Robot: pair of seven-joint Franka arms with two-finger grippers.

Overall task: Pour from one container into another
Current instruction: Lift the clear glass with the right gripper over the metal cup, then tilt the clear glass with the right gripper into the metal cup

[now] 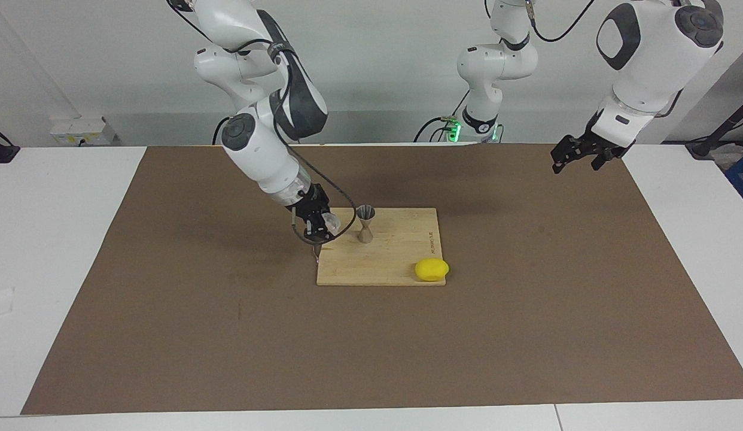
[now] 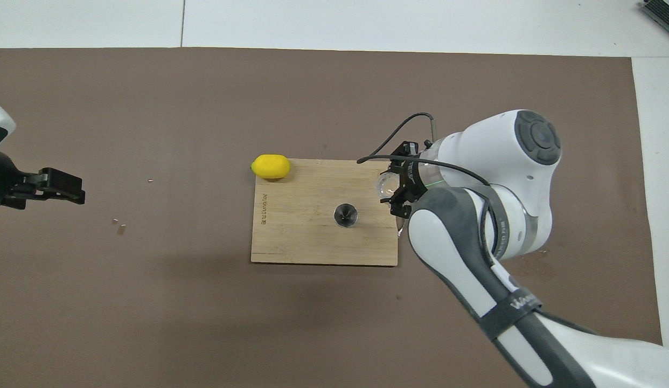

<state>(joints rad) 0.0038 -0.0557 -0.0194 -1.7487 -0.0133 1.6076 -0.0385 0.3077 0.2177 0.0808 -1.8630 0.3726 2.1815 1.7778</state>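
Observation:
My right gripper (image 1: 322, 225) is shut on the small clear glass cup (image 1: 331, 222), held up over the handle end of the wooden cutting board (image 1: 401, 258). In the overhead view the glass cup (image 2: 387, 185) shows just ahead of the right gripper (image 2: 395, 187), over the board (image 2: 302, 237) at its edge. The grey hourglass-shaped metal measuring cup (image 1: 365, 223) stands upright on the board, close beside the glass; from above its open mouth (image 2: 346, 214) shows. My left gripper (image 1: 578, 157) waits open and empty above the mat at the left arm's end (image 2: 65, 187).
A yellow lemon (image 1: 432, 269) lies at the board's corner farther from the robots, toward the left arm's end (image 2: 270, 166). The brown mat (image 1: 527, 311) covers the table. A few small specks (image 2: 119, 227) lie on the mat toward the left arm's end.

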